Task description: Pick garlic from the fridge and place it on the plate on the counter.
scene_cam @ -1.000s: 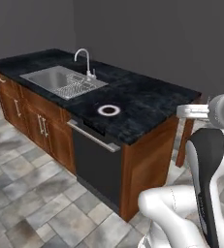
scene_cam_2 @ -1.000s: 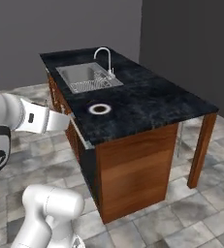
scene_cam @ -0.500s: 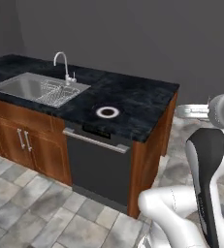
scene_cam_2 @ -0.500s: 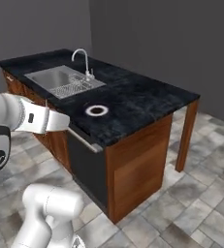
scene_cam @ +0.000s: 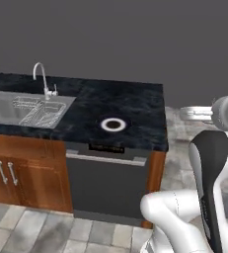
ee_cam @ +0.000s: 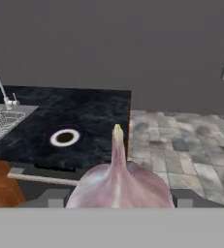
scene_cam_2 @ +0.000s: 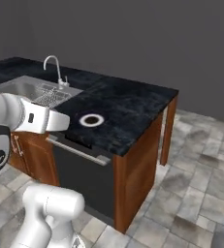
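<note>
The garlic, a pale pinkish bulb with a pointed tip, sits large at the bottom of the hand view, and my gripper is shut on it, a dark fingertip showing at either side. Beyond and below it lies the black counter. On it rests the small plate, white-rimmed with a dark centre and nothing on it, ahead and to the left of the garlic. The fridge is out of view.
A steel sink with a curved tap is set in the counter left of the plate. A dark dishwasher front and reddish wooden cabinets stand below. Tiled floor opens to the right.
The whole picture has shifted: the base has driven and turned, so the counter's end with the plate now faces me more squarely and closer. The plate itself has not moved on the counter.
</note>
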Controlling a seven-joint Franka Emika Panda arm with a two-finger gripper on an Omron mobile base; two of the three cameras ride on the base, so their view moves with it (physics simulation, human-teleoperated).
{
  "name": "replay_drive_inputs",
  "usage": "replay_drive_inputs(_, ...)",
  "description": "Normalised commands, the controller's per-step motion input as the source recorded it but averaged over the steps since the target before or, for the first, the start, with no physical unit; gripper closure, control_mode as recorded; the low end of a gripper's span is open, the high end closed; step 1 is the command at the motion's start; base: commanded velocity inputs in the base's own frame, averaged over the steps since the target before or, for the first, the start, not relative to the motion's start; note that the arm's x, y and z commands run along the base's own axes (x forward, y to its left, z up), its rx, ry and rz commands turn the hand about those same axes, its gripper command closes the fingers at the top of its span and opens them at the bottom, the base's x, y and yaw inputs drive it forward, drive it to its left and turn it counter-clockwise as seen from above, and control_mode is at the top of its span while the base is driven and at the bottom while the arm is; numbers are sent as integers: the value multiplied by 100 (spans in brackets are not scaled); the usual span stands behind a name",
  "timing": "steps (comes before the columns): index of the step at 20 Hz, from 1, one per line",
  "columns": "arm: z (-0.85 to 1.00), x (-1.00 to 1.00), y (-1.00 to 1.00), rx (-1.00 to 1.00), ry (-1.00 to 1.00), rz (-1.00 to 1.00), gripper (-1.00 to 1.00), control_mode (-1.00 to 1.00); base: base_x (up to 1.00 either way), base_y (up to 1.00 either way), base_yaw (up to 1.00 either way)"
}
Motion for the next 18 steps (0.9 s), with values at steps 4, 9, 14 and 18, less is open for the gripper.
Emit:
replay_drive_inputs(4, 0, 0, 0, 0, 0, 0, 100, 100, 18, 100, -48)
replay_drive_inputs(9, 0, 0, 0, 0, 0, 0, 100, 100, 31, 99, -41)
replay_drive_inputs(14, 0, 0, 0, 0, 0, 0, 100, 100, 52, 80, -28)
replay_drive_inputs(18, 0, 10, 1, 0, -1, 0, 100, -100, 32, 32, -10)
